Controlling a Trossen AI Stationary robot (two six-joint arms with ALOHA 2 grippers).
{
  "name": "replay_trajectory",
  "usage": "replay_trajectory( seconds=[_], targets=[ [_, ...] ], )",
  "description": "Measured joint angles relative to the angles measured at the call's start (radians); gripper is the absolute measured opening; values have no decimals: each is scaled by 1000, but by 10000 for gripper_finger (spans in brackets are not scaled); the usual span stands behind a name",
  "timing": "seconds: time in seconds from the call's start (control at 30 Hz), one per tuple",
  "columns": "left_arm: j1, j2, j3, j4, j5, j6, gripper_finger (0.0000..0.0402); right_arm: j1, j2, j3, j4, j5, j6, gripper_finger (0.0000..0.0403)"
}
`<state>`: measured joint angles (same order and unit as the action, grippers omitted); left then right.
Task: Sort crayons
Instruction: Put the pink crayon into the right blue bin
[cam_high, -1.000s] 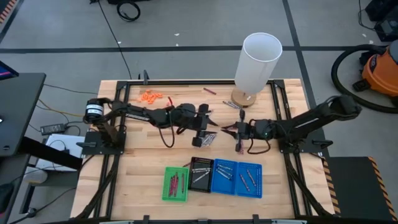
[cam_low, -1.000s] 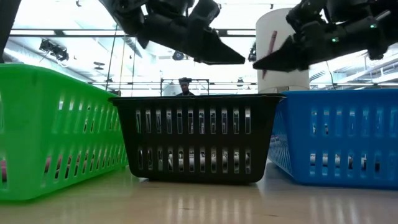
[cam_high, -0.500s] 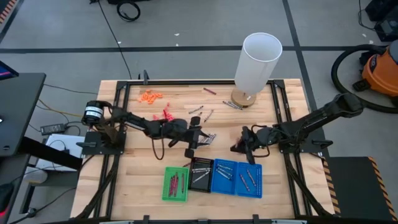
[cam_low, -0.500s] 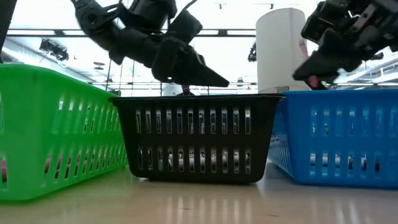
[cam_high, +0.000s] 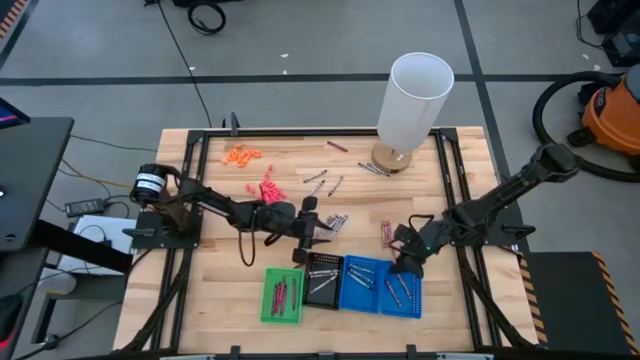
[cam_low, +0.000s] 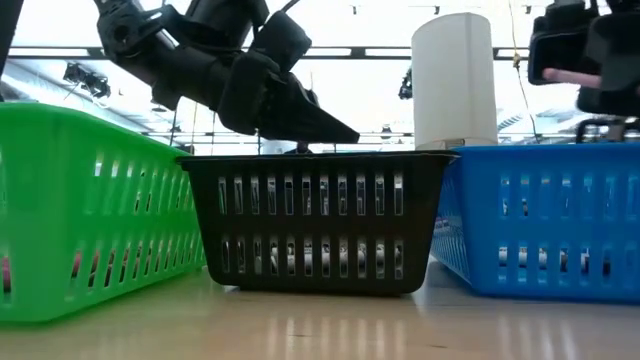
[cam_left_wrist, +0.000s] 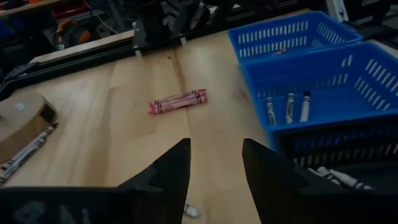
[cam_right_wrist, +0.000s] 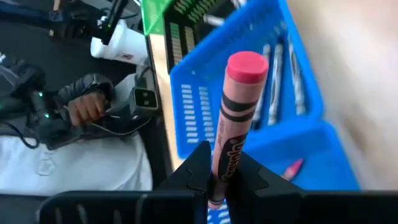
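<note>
My right gripper (cam_high: 405, 262) is shut on a pink-red crayon (cam_right_wrist: 236, 118) above the right blue tray (cam_high: 403, 290). My left gripper (cam_high: 316, 237) is open and empty above the far edge of the black tray (cam_high: 322, 278). It shows in the low view (cam_low: 300, 112) just above that tray's rim. Red crayons (cam_high: 386, 232) lie side by side on the table and also show in the left wrist view (cam_left_wrist: 178, 101). Grey crayons (cam_high: 336, 222) lie near my left gripper, and more lie in the left blue tray (cam_left_wrist: 287, 107). My right gripper pinches the crayon's lower part (cam_right_wrist: 219, 182) between its two fingers. The crayon lies along the fingers and sticks back up toward the wrist camera, flat end (cam_right_wrist: 247, 65) nearest it. It is lifted clear, over the blue tray.
A green tray (cam_high: 283, 295) and a second blue tray (cam_high: 361, 283) stand in the row by the near edge. A tall white cylinder (cam_high: 413, 100) stands at the far right. Orange bits (cam_high: 241, 155), pink-red bits (cam_high: 268, 188) and loose crayons (cam_high: 318, 178) lie at the far side. A person's hand (cam_right_wrist: 84, 109) shows beyond the table.
My right gripper has carried the crayon toward the table's near edge, from the bare table to above the right blue tray. My left gripper has gone toward the near edge and down, to the far rim of the black tray.
</note>
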<state>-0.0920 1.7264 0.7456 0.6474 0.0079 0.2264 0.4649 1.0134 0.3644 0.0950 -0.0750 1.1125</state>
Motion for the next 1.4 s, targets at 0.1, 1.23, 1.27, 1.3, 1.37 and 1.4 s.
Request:
replay_trajectory(
  seconds=[0.1,1.23,1.27,1.3,1.37,1.4],
  targets=[
    [-32,0,0,0,-59,-15,157,39,0,26,-72,13,97,38],
    [-126,0,0,46,-386,-6,157,145,430,455,-660,-166,380,109],
    [-126,0,0,49,-386,-6,157,139,410,455,-672,-155,379,114],
    [-126,0,0,49,-386,-6,157,131,389,455,-684,-139,375,118],
    [-126,0,0,50,-385,-6,157,112,349,455,-745,-87,366,121],
    [-126,0,0,51,-386,-6,157,99,333,455,-783,-52,361,122]
  ],
)
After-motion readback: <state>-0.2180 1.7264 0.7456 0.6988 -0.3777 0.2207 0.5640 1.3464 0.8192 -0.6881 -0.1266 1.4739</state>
